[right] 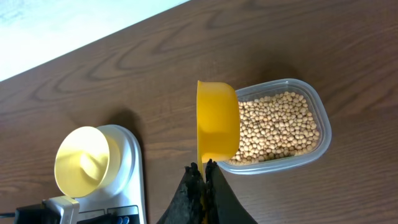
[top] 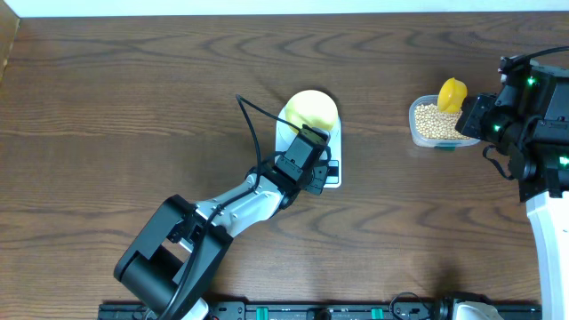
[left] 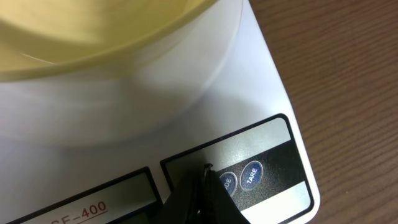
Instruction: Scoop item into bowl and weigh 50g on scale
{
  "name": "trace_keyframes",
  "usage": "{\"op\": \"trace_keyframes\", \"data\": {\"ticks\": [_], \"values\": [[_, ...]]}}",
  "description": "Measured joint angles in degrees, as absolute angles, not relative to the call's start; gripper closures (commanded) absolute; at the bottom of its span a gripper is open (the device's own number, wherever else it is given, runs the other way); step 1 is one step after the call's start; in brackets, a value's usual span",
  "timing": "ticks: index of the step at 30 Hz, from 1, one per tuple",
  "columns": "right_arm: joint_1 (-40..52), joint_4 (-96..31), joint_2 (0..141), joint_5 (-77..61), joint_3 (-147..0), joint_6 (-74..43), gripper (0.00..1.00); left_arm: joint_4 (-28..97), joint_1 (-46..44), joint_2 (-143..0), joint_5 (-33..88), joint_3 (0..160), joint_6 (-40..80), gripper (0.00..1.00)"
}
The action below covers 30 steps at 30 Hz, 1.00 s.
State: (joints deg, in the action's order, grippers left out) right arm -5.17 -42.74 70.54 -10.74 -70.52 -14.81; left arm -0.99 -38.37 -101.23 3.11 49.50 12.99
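Bright yellow scoop (right: 217,121) in right gripper (right: 203,167)

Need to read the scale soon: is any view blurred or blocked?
Left wrist: pale yellow round bowl blurred, too close; white digital scale: TARE button legible. Right wrist: small tan beans in the clear plastic tub sharp. Overhead: even light; left arm hides part of the scale's front.

Right up close, the left gripper (left: 206,169) shows its dark fingers pinched together, tip over the scale (left: 261,87)'s button panel and half covering the round button beside the TARE button (left: 252,174), with the pale yellow bowl (left: 93,31) on the platform above and the wooden table (left: 354,93) alongside.
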Motion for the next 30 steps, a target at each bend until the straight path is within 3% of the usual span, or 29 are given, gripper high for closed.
{"op": "trace_keyframes", "data": {"ticks": [30], "values": [[-5.2,-42.8,70.5,-10.7,-70.5,-14.5,0.99,4.7,-39.1,-102.8,0.0,52.3,21.4,0.93]]}}
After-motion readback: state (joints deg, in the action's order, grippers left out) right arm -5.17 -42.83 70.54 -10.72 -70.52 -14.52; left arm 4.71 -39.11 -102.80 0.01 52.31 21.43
